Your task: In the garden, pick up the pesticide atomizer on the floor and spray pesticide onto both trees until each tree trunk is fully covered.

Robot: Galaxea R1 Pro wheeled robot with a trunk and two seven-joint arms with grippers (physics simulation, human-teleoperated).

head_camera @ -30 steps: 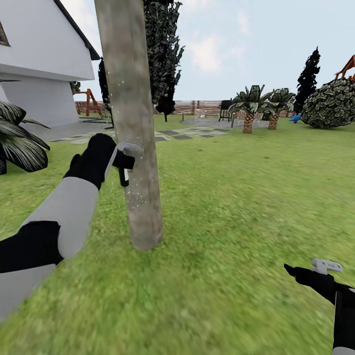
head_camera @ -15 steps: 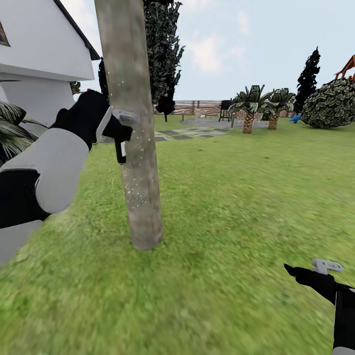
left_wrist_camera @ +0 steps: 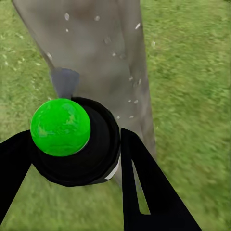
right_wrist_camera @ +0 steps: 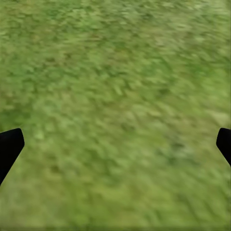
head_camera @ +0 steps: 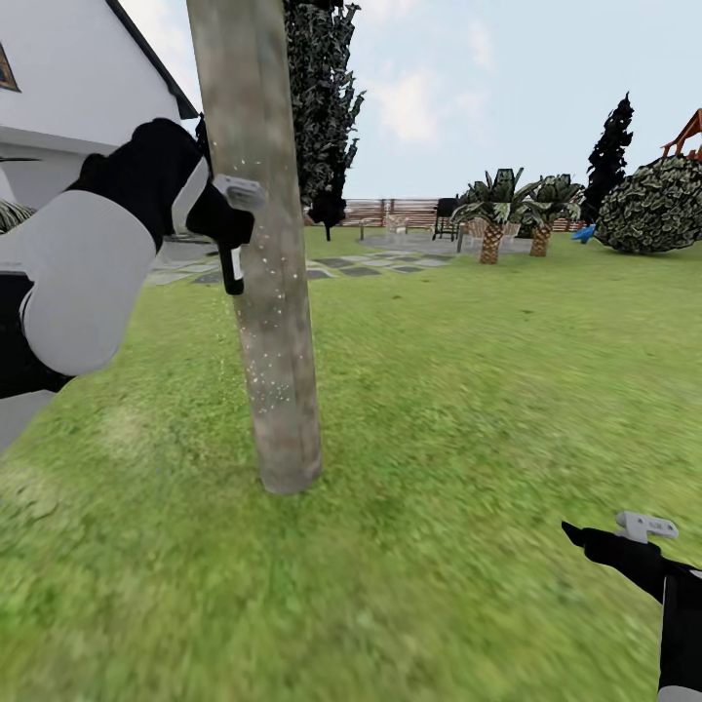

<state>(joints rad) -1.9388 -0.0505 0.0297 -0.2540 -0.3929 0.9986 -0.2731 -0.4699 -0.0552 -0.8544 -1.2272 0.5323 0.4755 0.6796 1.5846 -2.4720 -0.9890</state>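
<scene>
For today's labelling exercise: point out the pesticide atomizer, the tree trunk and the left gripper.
pesticide atomizer point(head_camera: 232, 271), head view, its black body.
tree trunk point(head_camera: 278, 370), head view, mid column.
left gripper point(left_wrist_camera: 72, 159), left wrist view, between the fingers.

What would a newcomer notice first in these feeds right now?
The thick tree trunk rising just left of centre, flecked with pale spray droplets. Against its left side the left gripper holds the black pesticide atomizer; in the left wrist view its bright green cap glares.

Matt, mottled grey-brown bark on the tree trunk, flecked with pale droplets. The pesticide atomizer looks like smooth black plastic with a glossy green cap. Soft, blurry grass on the floor. Smooth matt-black left gripper.
</scene>
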